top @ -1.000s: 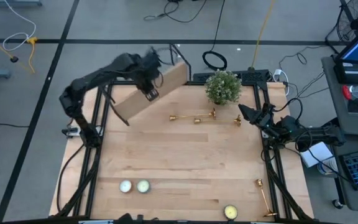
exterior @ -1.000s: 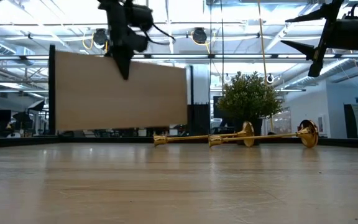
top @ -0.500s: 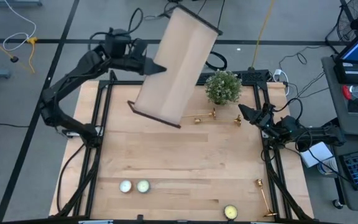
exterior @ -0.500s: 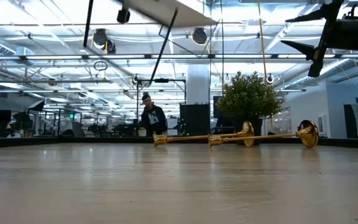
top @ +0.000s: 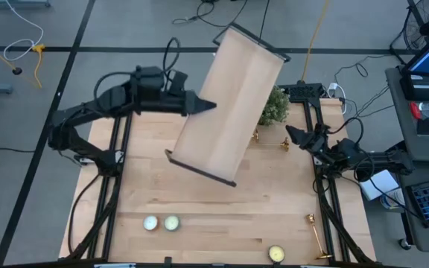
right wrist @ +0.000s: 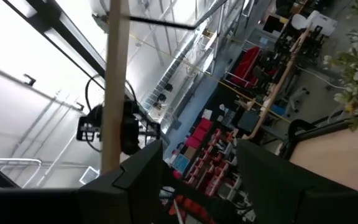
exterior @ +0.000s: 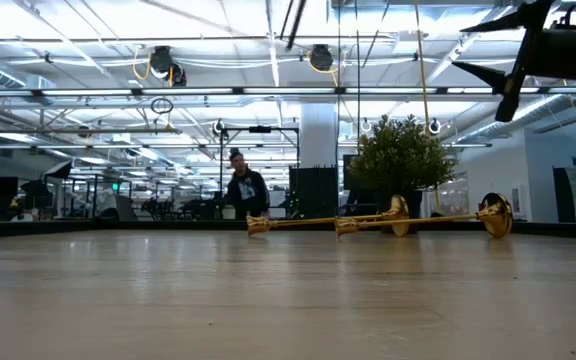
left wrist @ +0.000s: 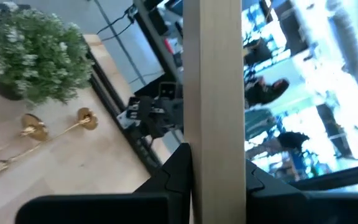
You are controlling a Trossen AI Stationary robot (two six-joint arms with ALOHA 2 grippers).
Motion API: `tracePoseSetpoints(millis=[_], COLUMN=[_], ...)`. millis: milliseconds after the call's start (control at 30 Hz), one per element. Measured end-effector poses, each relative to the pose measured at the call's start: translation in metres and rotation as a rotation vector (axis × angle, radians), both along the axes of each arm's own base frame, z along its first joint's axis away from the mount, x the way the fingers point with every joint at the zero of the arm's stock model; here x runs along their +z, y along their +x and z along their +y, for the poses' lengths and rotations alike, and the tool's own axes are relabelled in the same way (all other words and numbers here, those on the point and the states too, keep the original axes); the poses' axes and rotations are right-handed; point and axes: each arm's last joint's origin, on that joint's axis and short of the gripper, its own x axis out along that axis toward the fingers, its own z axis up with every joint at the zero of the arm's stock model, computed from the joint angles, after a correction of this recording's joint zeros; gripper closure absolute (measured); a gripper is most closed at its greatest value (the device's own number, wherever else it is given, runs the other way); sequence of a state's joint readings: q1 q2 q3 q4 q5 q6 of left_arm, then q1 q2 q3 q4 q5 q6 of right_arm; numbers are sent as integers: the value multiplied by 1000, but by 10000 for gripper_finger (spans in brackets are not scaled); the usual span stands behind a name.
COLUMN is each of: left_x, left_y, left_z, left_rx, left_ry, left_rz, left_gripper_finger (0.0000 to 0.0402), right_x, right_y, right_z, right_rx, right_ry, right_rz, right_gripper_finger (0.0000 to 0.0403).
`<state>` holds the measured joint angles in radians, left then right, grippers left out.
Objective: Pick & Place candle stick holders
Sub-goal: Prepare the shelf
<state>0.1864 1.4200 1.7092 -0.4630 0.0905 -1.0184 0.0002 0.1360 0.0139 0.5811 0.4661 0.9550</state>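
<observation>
Two gold candle stick holders (exterior: 318, 222) (exterior: 430, 217) lie on their sides at the table's far right. In the high view a lifted wooden board (top: 229, 104) hides most of them. A third holder (top: 316, 234) lies near the front right corner. My left gripper (top: 203, 106) is shut on the board, high over the table's middle. My right gripper (top: 289, 134) hangs open above the table's right edge, touching nothing. My left gripper pinches the board across its thickness between its two fingers (left wrist: 176, 174), at the left long edge (left wrist: 213, 143), about halfway along. The fingers come nearly level from the table's left. The board is lifted clear, its broad face up and tilted.
A potted plant (top: 275, 106) stands at the far right, beside the lying holders. Two round candles (top: 160, 222) sit near the front left and one (top: 275, 254) at the front right. Bare wood (top: 162, 193) lies between. A person shows in the room behind.
My left gripper has risen, swung toward the table's right and near side, and rolled. The board, held upright in the air at the far left before, is lifted high and turned face up over the table's middle, out of the low view.
</observation>
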Motion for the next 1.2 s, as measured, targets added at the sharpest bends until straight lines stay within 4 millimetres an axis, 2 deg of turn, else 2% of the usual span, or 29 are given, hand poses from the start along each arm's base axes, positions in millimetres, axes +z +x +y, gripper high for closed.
tracePoseSetpoints(millis=[100, 267, 467, 600, 767, 933, 1067, 1133, 1200], left_x=[3, -6, -42, -63, -99, -151, -194, -205, -206], left_y=[0, -3, -9, -21, -33, -40, -45, -49, -49], left_z=[-21, -61, -123, -166, -205, -223, -223, -219, -213], left_rx=[31, 75, 105, 146, 273, 320, 374, 484, 600], left_ry=[-19, -89, -218, -269, -335, -448, -472, -469, -460], left_rz=[-20, -59, -168, -231, -273, -329, -365, -391, -414], left_gripper_finger=[351, 351, 351, 351, 351, 351, 351, 351, 351], right_x=[3, 5, 6, 7, 6, 6, 6, 6, 6], right_y=[-1, -3, -3, -3, -3, -2, -2, -2, -1], right_z=[0, 0, 0, 1, 2, 4, 4, 5, 5], right_rx=[-3, -12, -8, 21, 42, 70, 82, 100, 130], right_ry=[-6, -24, -21, -31, -21, -21, -25, -32, -27], right_rz=[-27, -51, -65, -67, -69, -70, -70, -69, -75], right_gripper_finger=[200, 200, 200, 200, 200, 200, 200, 200, 200])
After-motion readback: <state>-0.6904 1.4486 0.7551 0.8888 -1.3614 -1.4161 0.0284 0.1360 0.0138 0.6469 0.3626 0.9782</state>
